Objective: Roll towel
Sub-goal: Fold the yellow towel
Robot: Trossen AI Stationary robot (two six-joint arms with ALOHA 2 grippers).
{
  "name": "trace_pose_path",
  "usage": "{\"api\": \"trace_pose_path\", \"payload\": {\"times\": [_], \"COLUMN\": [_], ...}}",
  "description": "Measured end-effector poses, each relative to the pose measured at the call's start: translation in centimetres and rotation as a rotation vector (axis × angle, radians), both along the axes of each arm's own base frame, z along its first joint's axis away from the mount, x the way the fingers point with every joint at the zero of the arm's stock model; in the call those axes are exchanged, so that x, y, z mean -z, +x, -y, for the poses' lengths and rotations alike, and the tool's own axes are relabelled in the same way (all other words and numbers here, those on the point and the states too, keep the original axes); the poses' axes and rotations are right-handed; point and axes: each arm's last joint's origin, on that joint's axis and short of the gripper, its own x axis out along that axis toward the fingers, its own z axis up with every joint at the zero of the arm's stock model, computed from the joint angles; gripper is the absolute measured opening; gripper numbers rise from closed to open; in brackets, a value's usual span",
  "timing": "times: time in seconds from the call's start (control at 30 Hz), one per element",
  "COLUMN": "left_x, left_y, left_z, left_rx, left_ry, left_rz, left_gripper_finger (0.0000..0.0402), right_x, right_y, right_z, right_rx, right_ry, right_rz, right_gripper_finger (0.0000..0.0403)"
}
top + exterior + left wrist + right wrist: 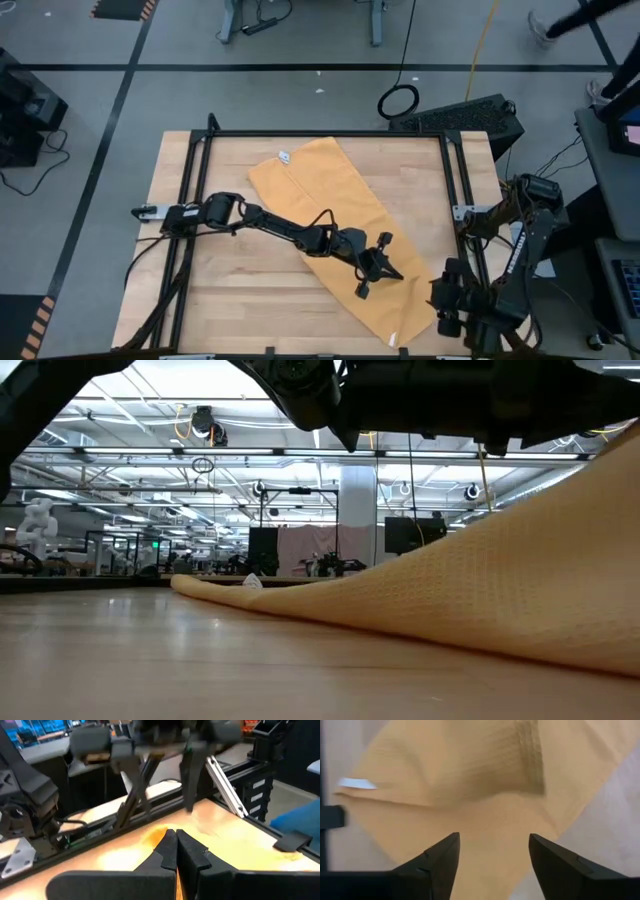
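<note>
The mustard-yellow towel (320, 210) lies spread in a long slanted strip from the table's far middle to its near right corner. It has a small white tag (284, 156) at its far end. My left gripper (398, 272) is shut and reaches nearly level over the strip's right edge, also seen in its own wrist view (172, 832). My right gripper (492, 837) stands open just above the towel's near right end (415, 320), pointing steeply down, with cloth below its fingers and nothing between them. In the low view the towel (480, 590) rises toward the right. My left gripper's shut fingertips (167, 840) point toward the table's right edge. I cannot tell whether they touch the yellow cloth.
A black frame rail (320, 133) runs around the tabletop, with uprights at both sides. A dark box (460, 115) stands beyond the far right corner. Bare wood (240, 310) shows at the near left, and a fold ridge (530, 760) crosses the cloth ahead of my right gripper.
</note>
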Motion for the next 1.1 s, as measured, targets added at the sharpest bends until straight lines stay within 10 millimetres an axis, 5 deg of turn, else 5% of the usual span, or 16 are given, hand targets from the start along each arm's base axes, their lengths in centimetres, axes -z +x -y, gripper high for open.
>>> {"api": "trace_pose_path", "payload": {"times": [0.27, 0.53, 0.73, 0.97, 1.1], "left_x": [0.0, 0.0, 0.0, 0.1, 0.0], "left_y": [0.0, 0.0, 0.0, -0.1, -0.1], "left_z": [0.1, 0.2, 0.2, 0.2, 0.2], "left_rx": [0.002, 0.004, 0.010, 0.012, 0.011], "left_ry": [0.000, 0.002, 0.022, 0.024, 0.024], "left_rz": [0.001, 0.004, 0.013, 0.005, 0.005], "left_gripper_finger": [0.0000, 0.0000, 0.0000, 0.0000, 0.0000], "right_x": [-1.5, -1.8, 0.1, -0.6, -0.8], "right_y": [1.8, 3.4, 3.5, 3.0, 3.0], "right_z": [2.2, 4.0, 5.2, 5.0, 4.8], "right_rx": [-0.093, -0.231, -0.232, -0.214, -0.217], "right_ry": [-0.046, 0.013, 0.087, 0.142, 0.158], "right_rz": [-0.001, -0.047, -0.084, -0.050, -0.040], "right_gripper_finger": [0.0241, 0.0201, 0.0145, 0.0021, 0.0011]}}
